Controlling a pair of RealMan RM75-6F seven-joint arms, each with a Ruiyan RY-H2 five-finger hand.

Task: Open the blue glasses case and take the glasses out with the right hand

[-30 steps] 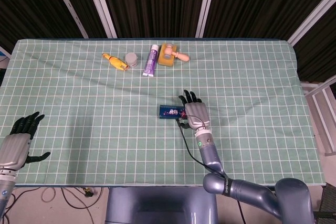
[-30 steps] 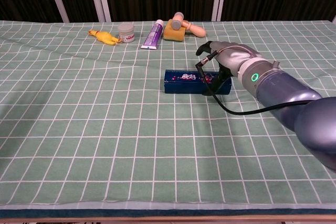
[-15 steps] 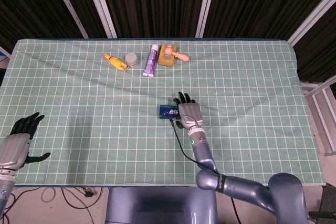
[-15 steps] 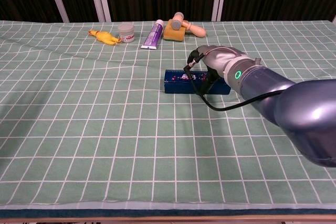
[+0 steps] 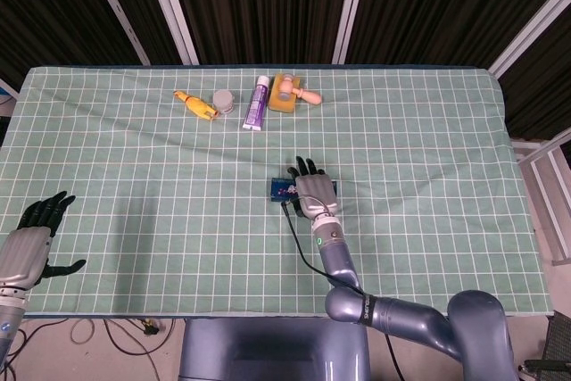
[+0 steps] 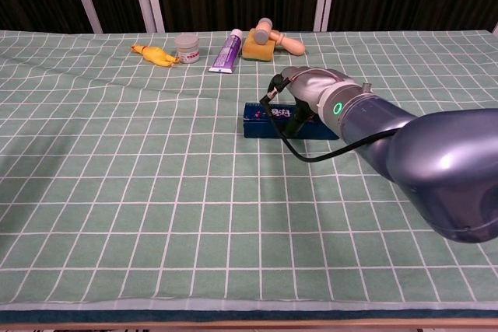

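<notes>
At the near edge of the table, low in the left corner of the head view: the left hand (image 5: 28, 243), palm open, dark fingers spread, holding nothing, well apart from everything else.

Toward the middle of the green checked tablecloth (image 5: 161, 176): the blue glasses case (image 6: 261, 124), lying flat with its long side across the table, lid apparently not yet raised. Directly over it, the right hand (image 6: 299, 95), silver back upward, dark fingers (image 5: 302, 168) reaching across the top and past the far edge of the case. Whether those fingers press the lid or only hover above it, impossible to tell from either view; no firm grasp visible, nothing carried. A black cable (image 6: 307, 153) looping from the wrist down onto the cloth just in front of the case. No glasses visible.

Judged step in hand: finding a purchase on the lid. Best done by hooking fingertips under the lid's opening seam rather than pushing down on top, then lifting gently so the light case does not slide or flip on the cloth. Also worth minding: the cable, close enough to snag the case.

At the far side of the table, in a row from left to right: a yellow rubber chicken (image 5: 194, 104), a small grey jar (image 5: 223, 100), a purple tube (image 5: 257, 103), and a wooden toy block with a mallet (image 5: 293, 92), all well apart from the case.
</notes>
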